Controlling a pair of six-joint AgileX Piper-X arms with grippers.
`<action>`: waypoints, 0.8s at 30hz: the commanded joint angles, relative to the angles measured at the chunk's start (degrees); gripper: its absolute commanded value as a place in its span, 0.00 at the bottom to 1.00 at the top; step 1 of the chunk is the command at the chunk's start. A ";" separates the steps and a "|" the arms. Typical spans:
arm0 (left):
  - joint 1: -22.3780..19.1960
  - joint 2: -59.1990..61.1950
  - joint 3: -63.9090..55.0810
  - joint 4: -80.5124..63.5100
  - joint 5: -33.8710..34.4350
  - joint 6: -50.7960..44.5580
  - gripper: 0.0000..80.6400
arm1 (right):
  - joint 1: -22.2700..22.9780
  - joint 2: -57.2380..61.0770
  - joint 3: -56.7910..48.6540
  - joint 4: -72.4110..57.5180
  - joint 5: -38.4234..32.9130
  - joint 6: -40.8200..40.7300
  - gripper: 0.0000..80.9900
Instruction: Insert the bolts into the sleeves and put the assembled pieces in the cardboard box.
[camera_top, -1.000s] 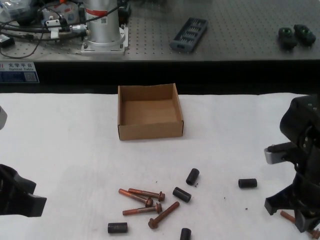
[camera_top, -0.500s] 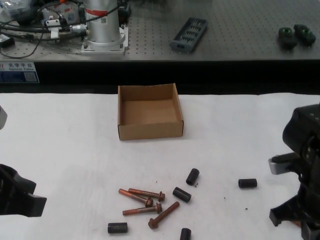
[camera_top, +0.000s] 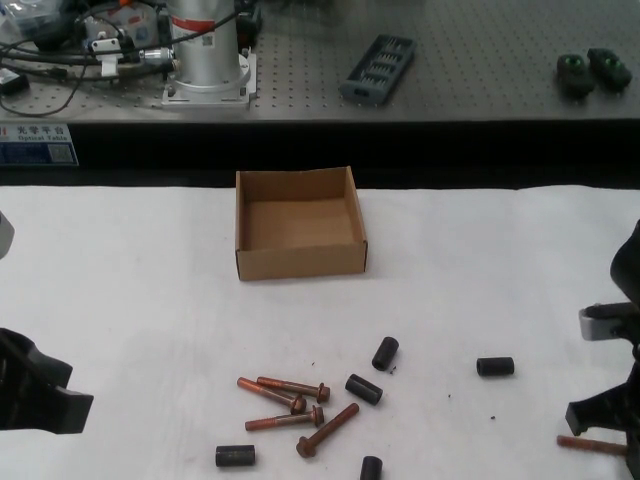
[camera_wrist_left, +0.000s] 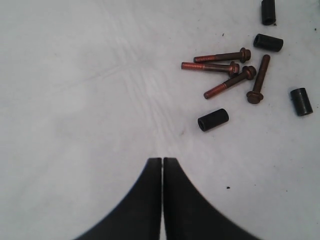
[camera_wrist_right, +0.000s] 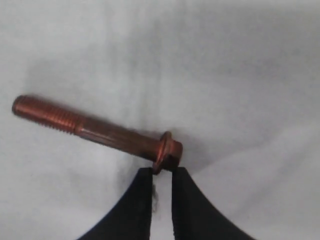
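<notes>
The cardboard box (camera_top: 300, 225) stands open and empty at the middle back of the white cloth. Several copper bolts (camera_top: 292, 405) (camera_wrist_left: 230, 70) lie in a loose cluster in front of it, with black sleeves (camera_top: 385, 352) (camera_wrist_left: 213, 120) scattered around them. Another sleeve (camera_top: 495, 366) lies farther right. My right gripper (camera_wrist_right: 161, 170) is at the near right edge, its fingers pinched on the head of a lone bolt (camera_wrist_right: 95, 127) (camera_top: 590, 443) that lies level at the cloth. My left gripper (camera_wrist_left: 162, 160) is shut and holds nothing, raised at the near left, well away from the bolt cluster.
Behind the cloth runs a dark perforated bench with a metal column (camera_top: 205, 50), cables, a bit rack (camera_top: 378, 65) and two dark parts (camera_top: 592, 70). Bare white cloth lies left of the box.
The right arm has drawn back toward the right edge, uncovering the lone bolt's shaft. The left arm and the loose parts have not moved.
</notes>
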 joint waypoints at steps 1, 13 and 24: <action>-0.31 0.00 -0.47 -0.28 -0.03 1.29 0.01 | -0.41 -0.80 -0.11 -1.08 -0.31 -0.54 0.14; -0.31 0.00 -0.47 -0.28 -0.03 1.29 0.01 | -0.50 -0.80 -0.11 -10.63 -3.89 0.07 0.14; -0.31 0.00 -0.47 -0.28 -0.03 1.29 0.01 | -0.50 0.99 -0.11 -18.89 -12.01 0.05 0.14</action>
